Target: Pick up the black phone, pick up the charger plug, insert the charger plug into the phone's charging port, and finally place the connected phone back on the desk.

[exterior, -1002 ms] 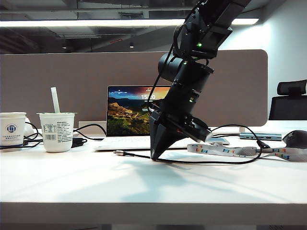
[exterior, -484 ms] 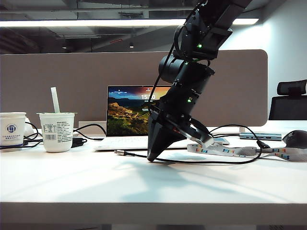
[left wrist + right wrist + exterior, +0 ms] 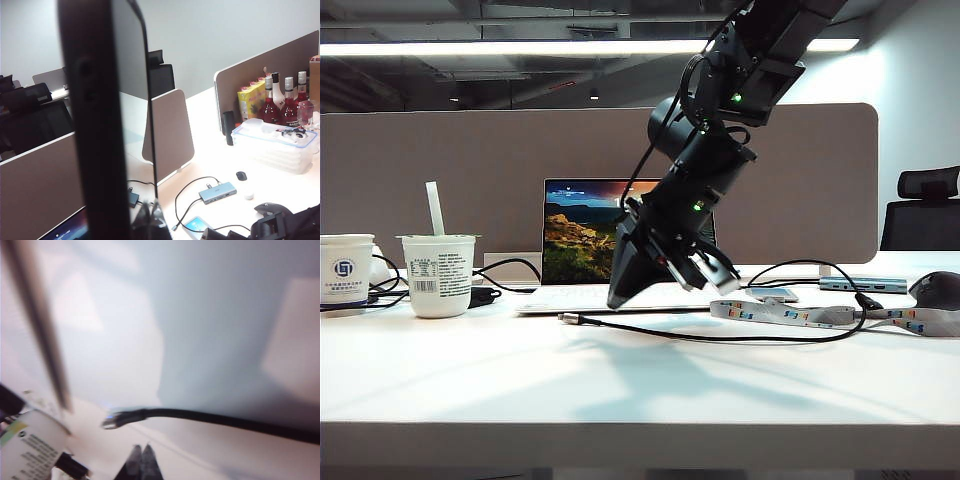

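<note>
The black phone [image 3: 100, 120] fills the left wrist view as an upright dark slab seen almost edge-on, with my left gripper [image 3: 150, 220] shut on its lower end. Its charging port does not show. Neither the phone nor this gripper appears in the exterior view. The charger plug [image 3: 567, 318], a silver tip on a thin black cable, lies on the white desk [image 3: 640, 390]. My right gripper [image 3: 613, 300] hangs shut and empty just above the desk, slightly right of the plug. In the blurred right wrist view the plug [image 3: 112, 421] lies beyond the shut fingertips [image 3: 141, 452].
An open laptop [image 3: 580, 240] stands behind the right arm. Two paper cups [image 3: 438, 275] [image 3: 345, 268] sit at the left. A lanyard [image 3: 820, 316], a grey-blue hub [image 3: 865, 285] and a mouse [image 3: 938, 290] lie at the right. Bottles [image 3: 285, 100] stand on another desk.
My right gripper has lifted off the desk and swung up and left, with the wrist turning. The cable and plug stay where they lay.
</note>
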